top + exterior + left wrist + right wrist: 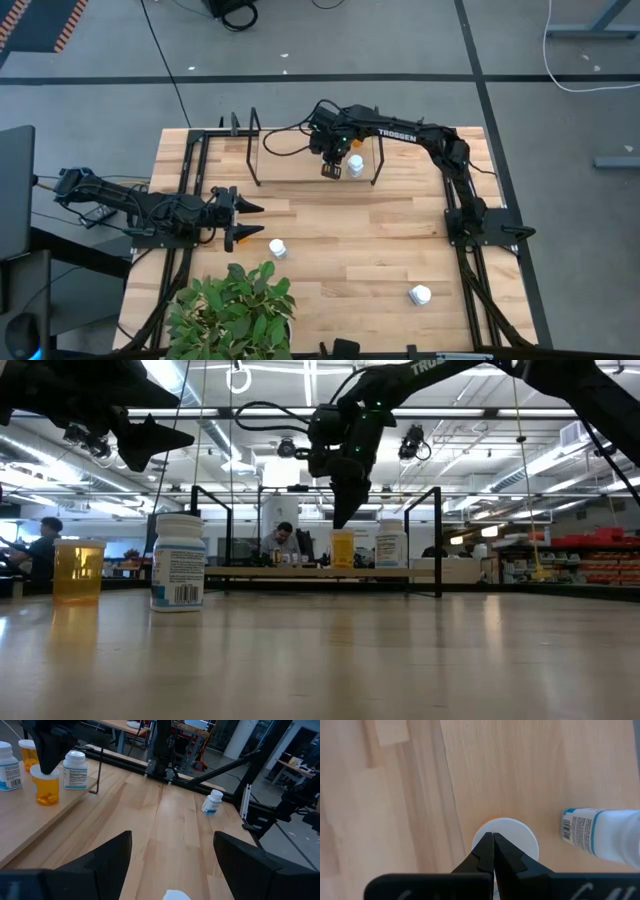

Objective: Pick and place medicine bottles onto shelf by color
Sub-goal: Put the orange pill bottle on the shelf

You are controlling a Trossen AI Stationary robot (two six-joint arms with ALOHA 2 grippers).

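Fingers of your right gripper [493, 851] are pressed together, holding nothing, directly above the upright orange bottle [506, 840] on the shelf [290, 165]; the white bottle [602, 835] stands just right.

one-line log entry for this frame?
right end effector: shut, above orange bottle on shelf | left end effector: open, idle over table

You were in a big open lab or workshop hall: ceiling strip lights [300, 410] ran overhead, a person [283, 540] sat at a far desk, red storage racks [590, 555] stood aside, cables [585, 60] crossed the grey floor [400, 40].
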